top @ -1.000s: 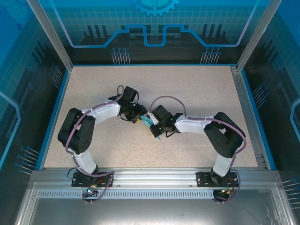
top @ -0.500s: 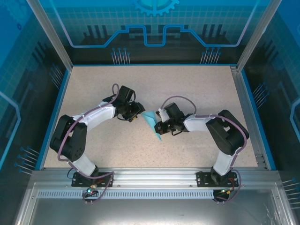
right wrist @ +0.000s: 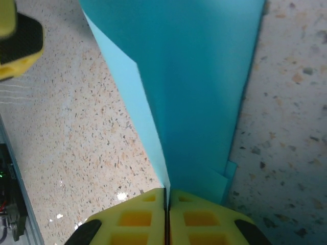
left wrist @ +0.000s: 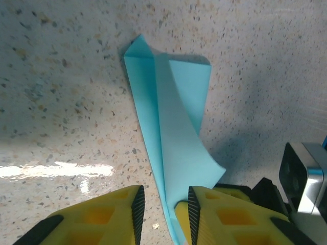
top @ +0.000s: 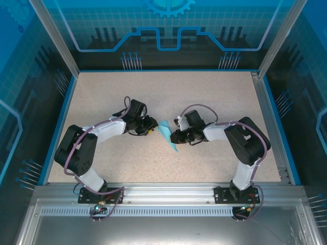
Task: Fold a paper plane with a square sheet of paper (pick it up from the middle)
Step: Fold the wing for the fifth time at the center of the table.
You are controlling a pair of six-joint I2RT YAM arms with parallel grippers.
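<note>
The light-blue sheet of paper (top: 166, 133) is folded into a narrow pointed dart and lies mid-table between both grippers. In the left wrist view the paper (left wrist: 173, 127) points away, with one flap curling upward. My left gripper (left wrist: 165, 214) is open beside the paper, which runs close to the right fingertip (left wrist: 194, 214). From above, my left gripper (top: 153, 129) sits just left of the paper. My right gripper (right wrist: 167, 204) is shut on the edge of the paper (right wrist: 199, 76), which fans out ahead of it. My right gripper (top: 174, 138) holds it from the right.
The speckled tabletop (top: 204, 97) is ringed by a blue rim and metal frame posts (top: 263, 76). A metal rail (top: 163, 191) carries both arm bases at the near edge. One yellow fingertip (right wrist: 15, 35) of the left gripper shows in the right wrist view.
The right gripper has pulled right and a little back with the paper, which now shows more fully. The left gripper stayed beside it and its jaws have narrowed.
</note>
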